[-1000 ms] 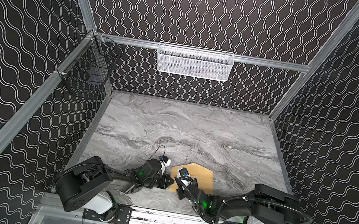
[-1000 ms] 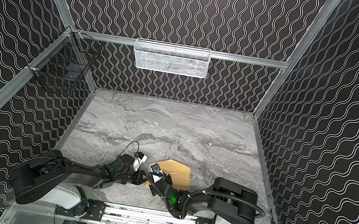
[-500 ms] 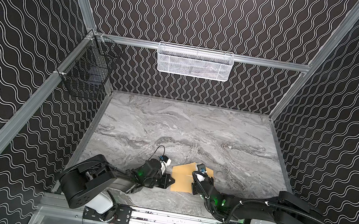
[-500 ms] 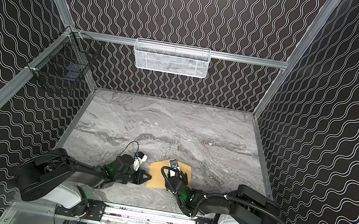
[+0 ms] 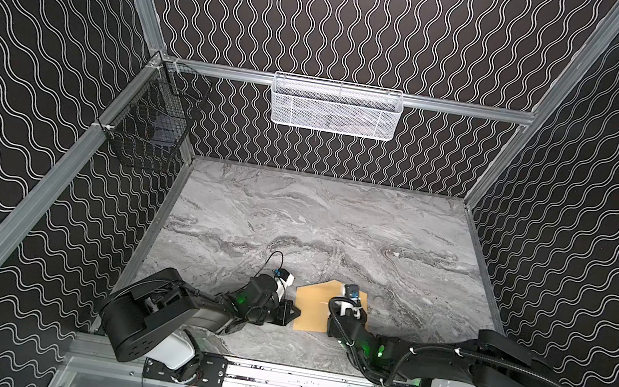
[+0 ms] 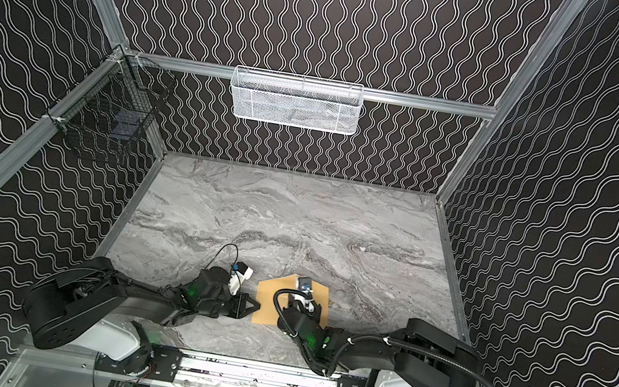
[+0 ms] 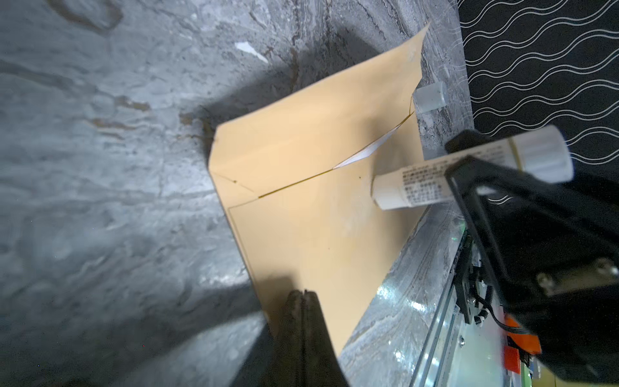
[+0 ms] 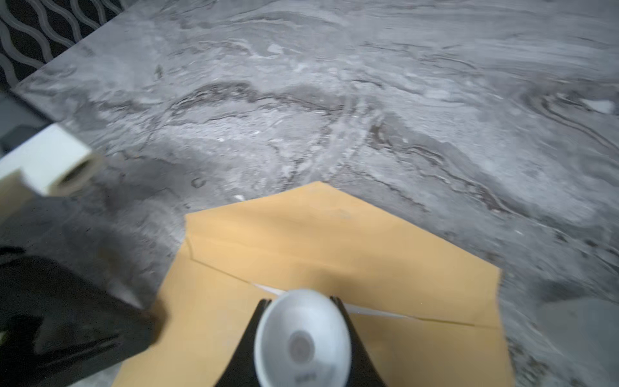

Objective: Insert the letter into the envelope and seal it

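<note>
While the envelope (image 5: pixel 312 308) lies flat at the near edge of the bench (image 5: pixel 336 228), between the two arms, we find the left fingers (image 7: pixel 303 303) fully closed with nothing between them. Their tips rest on the envelope's left edge, as if pinning it. The right fingers (image 8: pixel 244 351) are clamped round a white glue stick (image 7: pixel 418 181), whose working end touches the envelope body just beside the mouth. At that mouth only a thin white sliver of the letter (image 7: pixel 363 154) shows; we judge the rest is tucked inside. Beyond it the pointed flap (image 8: pixel 335 228) lies open on the bench, pointing away from the arms. A small translucent cap (image 7: pixel 430 97) stands just beside the envelope's corner. Farthest off, a white mesh basket (image 5: pixel 333 110) and a black wire basket (image 5: pixel 150 127) hang on the rails.

We expect the envelope to be light, thin and floppy, ready to skate on the smooth bench, so it wants holding down at an edge while the stick drags. The flap is best taken at its free tip, clear of glue, and folded along its crease.
</note>
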Robot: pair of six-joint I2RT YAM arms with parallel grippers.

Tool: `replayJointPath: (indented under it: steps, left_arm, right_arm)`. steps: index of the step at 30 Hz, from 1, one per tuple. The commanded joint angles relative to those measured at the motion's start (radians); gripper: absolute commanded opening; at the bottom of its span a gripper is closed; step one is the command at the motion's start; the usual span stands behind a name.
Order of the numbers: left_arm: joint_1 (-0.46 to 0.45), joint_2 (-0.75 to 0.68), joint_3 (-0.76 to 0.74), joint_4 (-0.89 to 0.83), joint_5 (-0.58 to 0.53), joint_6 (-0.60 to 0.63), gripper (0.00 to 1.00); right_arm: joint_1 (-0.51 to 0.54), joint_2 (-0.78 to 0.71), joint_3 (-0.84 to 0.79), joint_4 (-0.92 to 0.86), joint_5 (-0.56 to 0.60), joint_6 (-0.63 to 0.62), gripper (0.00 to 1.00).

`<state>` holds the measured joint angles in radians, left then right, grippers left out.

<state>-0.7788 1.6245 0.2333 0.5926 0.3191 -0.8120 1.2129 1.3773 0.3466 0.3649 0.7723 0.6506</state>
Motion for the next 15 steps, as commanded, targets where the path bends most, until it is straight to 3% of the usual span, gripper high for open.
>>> replayJointPath:
  steps: [1,6,12,15]
  left_arm:
    - [0.010,0.013,-0.020,-0.326,-0.094,-0.004,0.02]
    - [0.012,0.010,-0.022,-0.327,-0.094,-0.006,0.01]
    - [0.012,0.006,-0.022,-0.333,-0.094,-0.006,0.02]
    - [0.012,0.008,-0.020,-0.331,-0.091,-0.002,0.02]
  right_arm:
    - [-0.016,-0.008,-0.010,-0.394,0.115,0.210,0.00]
    - [-0.026,0.048,0.053,-0.639,0.245,0.481,0.00]
    - [-0.056,0.052,0.124,-0.873,0.321,0.716,0.00]
    - [-0.072,0.001,0.119,-0.792,0.341,0.589,0.00]
